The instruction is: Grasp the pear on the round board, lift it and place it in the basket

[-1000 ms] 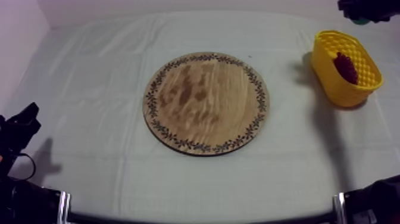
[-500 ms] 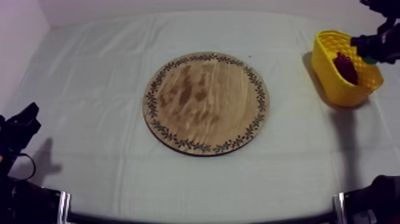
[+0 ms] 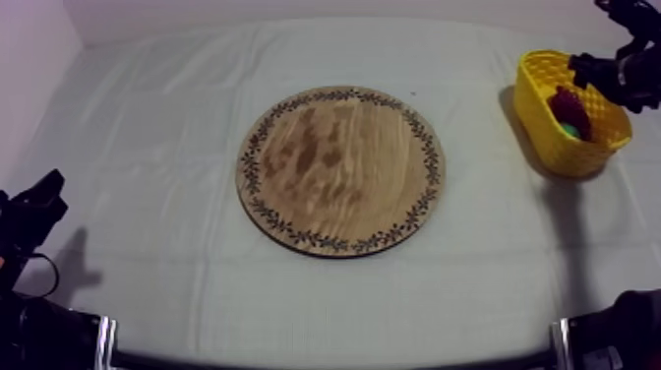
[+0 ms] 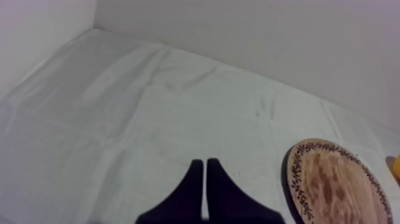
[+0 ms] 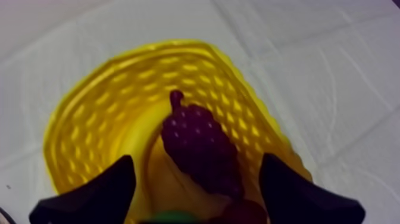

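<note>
A round wooden board [image 3: 341, 169], pale brown with darker blotches, is ringed by a dark leafy garland. A bright yellow plastic basket [image 3: 549, 138] is patterned with rows of holes. A dark purple-red bunch of toy grapes [image 3: 571, 108] and a green toy pear [image 3: 570, 129] are seen inside. The tabletop [image 3: 148, 148] is covered in plain grey-white cloth.

Our right hand [image 3: 602, 71] has descended from the upper right corner of the top view to a position over the yellow basket [image 3: 547, 138] at the right of the frame. The pear [image 3: 569, 128], previously carried in that hand, now lies inside the basket beside the bunch of grapes [image 3: 572, 106]. The fingers [image 5: 95, 193] now stand apart, gripping nothing.
</note>
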`<action>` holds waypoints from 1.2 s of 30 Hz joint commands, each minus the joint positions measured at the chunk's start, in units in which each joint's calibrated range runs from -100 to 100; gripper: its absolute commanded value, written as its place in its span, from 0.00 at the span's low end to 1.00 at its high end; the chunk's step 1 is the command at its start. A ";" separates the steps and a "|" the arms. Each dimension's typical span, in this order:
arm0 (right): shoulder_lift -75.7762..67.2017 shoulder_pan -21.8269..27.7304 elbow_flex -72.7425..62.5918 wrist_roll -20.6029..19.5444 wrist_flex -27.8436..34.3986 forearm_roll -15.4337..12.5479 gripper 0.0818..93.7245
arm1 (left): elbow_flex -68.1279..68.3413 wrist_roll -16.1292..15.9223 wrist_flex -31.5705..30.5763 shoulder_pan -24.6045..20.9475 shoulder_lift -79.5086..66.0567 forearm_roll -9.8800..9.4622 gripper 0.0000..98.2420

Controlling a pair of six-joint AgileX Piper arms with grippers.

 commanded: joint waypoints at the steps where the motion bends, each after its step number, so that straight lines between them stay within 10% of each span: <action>1: -1.33 -0.35 -0.61 -5.49 0.35 3.06 0.66 | 0.00 -0.01 -0.01 0.02 0.00 0.02 0.00; 24: -50.08 -3.49 18.28 -9.73 -2.38 -2.14 0.56 | 0.00 -0.01 -0.01 0.02 0.00 0.02 0.00; 29: -61.44 -3.89 23.12 -7.29 -2.99 -7.78 0.58 | 0.00 -0.01 -0.01 0.02 0.00 0.02 0.00; 36: -72.93 -4.87 30.37 9.67 -0.01 -25.94 0.58 | 0.00 -0.01 -0.01 0.02 0.00 0.02 0.00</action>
